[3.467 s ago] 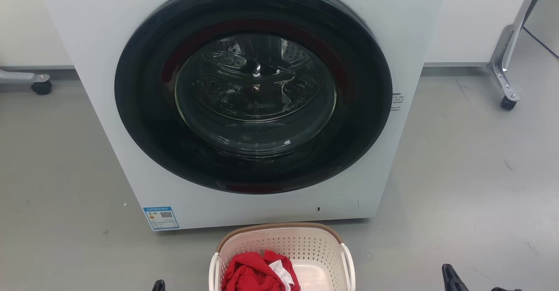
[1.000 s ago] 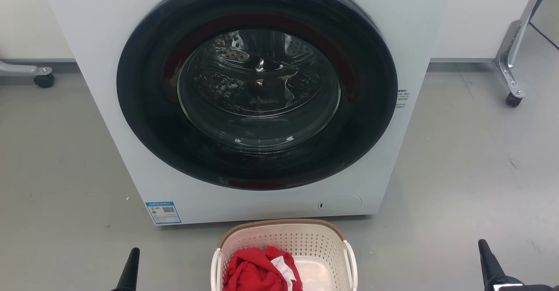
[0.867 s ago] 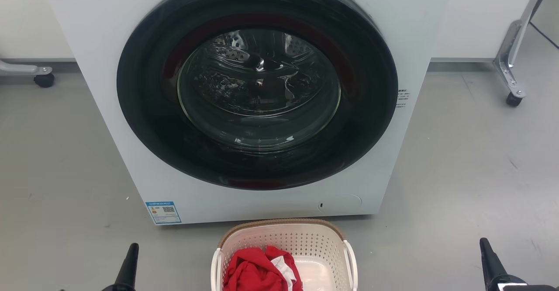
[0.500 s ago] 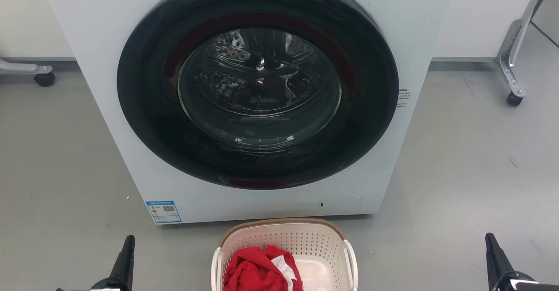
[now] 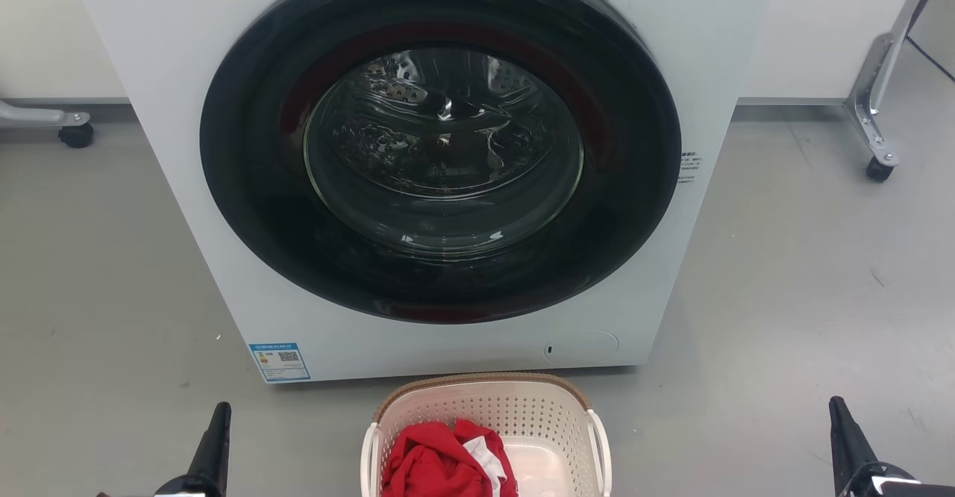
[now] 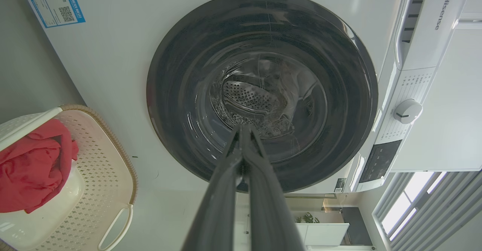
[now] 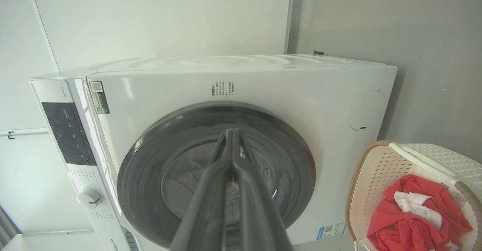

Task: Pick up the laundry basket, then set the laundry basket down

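A cream-white laundry basket (image 5: 485, 416) with a brown woven-look rim sits on the grey floor (image 5: 783, 295), just in front of a white front-loading washing machine (image 5: 171, 49) with a round dark glass door (image 5: 440, 142). Red clothing (image 5: 425, 463) with a scrap of white cloth (image 5: 483, 458) lies heaped in the basket's left half. The left gripper (image 5: 221, 411) hangs well to the basket's left and the right gripper (image 5: 835, 406) well to its right, neither touching it. Both point toward the machine, each with its two dark fingers pressed together at the tips, holding nothing
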Controlling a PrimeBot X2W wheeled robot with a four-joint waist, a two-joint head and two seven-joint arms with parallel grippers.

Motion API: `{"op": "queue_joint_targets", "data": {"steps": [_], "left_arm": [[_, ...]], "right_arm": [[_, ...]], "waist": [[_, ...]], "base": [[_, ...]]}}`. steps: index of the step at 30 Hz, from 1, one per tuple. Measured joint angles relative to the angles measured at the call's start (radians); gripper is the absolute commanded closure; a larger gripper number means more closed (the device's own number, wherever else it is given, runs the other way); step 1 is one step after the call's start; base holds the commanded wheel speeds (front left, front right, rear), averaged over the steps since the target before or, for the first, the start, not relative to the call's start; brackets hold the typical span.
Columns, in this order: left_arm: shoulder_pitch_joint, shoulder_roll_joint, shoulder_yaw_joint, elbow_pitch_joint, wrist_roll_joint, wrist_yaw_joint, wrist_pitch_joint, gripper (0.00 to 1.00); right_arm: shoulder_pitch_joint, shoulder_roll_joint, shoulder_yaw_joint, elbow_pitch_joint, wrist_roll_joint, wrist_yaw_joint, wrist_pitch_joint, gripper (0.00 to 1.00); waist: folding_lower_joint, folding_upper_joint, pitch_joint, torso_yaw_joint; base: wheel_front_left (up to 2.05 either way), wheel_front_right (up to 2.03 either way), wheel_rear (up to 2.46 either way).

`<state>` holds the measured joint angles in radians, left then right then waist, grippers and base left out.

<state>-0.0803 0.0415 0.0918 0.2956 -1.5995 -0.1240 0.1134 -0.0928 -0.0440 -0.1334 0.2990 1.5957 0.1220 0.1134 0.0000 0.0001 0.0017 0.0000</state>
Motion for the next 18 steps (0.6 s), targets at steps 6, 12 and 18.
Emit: {"op": "queue_joint_targets", "data": {"steps": [6,12,18], "left_arm": [[0.0,0.0,0.0,0.0,0.0,0.0,0.0,1.0],[0.0,0.0,0.0,0.0,0.0,0.0,0.0,1.0],[0.0,0.0,0.0,0.0,0.0,0.0,0.0,1.0]], "right_arm": [[0.0,0.0,0.0,0.0,0.0,0.0,0.0,1.0],[0.0,0.0,0.0,0.0,0.0,0.0,0.0,1.0],[0.0,0.0,0.0,0.0,0.0,0.0,0.0,1.0]], "waist": [[0.0,0.0,0.0,0.0],[0.0,0.0,0.0,0.0],[0.0,0.0,0.0,0.0]], "base": [[0.0,0.0,0.0],[0.0,0.0,0.0],[0.0,0.0,0.0]]}}
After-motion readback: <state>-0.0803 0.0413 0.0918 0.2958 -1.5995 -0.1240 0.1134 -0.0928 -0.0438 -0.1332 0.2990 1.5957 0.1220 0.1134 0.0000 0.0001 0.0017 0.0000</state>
